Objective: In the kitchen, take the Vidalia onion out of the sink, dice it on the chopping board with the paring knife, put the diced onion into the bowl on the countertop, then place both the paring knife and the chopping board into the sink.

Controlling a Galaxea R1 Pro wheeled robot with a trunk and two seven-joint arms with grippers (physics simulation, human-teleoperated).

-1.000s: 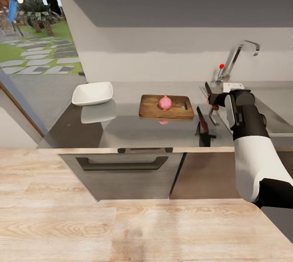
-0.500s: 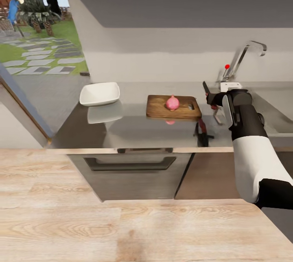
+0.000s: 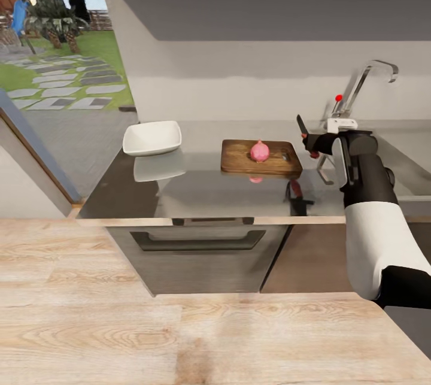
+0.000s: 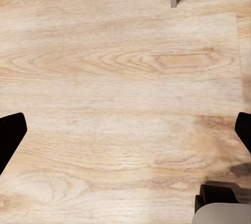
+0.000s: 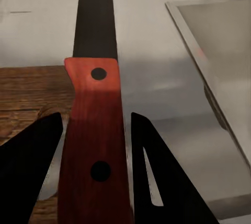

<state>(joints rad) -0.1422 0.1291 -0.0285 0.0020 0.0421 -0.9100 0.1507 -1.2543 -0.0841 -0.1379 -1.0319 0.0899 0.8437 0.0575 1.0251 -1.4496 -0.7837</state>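
The pinkish Vidalia onion [image 3: 260,151] rests on the middle of the brown chopping board [image 3: 242,160], which lies on the grey countertop [image 3: 197,190]. Just off the board's right end, my right gripper [image 3: 310,144] is shut on the paring knife [image 3: 301,126], whose dark blade points up and away. In the right wrist view the red handle of the paring knife [image 5: 97,130] sits between the black fingers [image 5: 159,177] of the right gripper [image 5: 95,115], with the chopping board [image 5: 26,91] beside it and the sink [image 5: 219,41] on the other side. The white bowl [image 3: 152,137] stands left of the board. My left gripper [image 4: 125,130] hangs open over wooden floor.
The sink [image 3: 414,154] lies at the right under the curved chrome tap [image 3: 361,87] with its red knob [image 3: 339,97]. Dark cabinets with a bar handle [image 3: 197,241] sit below the worktop. At the left an opening looks onto a garden [image 3: 60,73].
The whole head view has shifted, the counter's things sliding right in the picture. My right gripper with the knife now stands closer to the board's right end.
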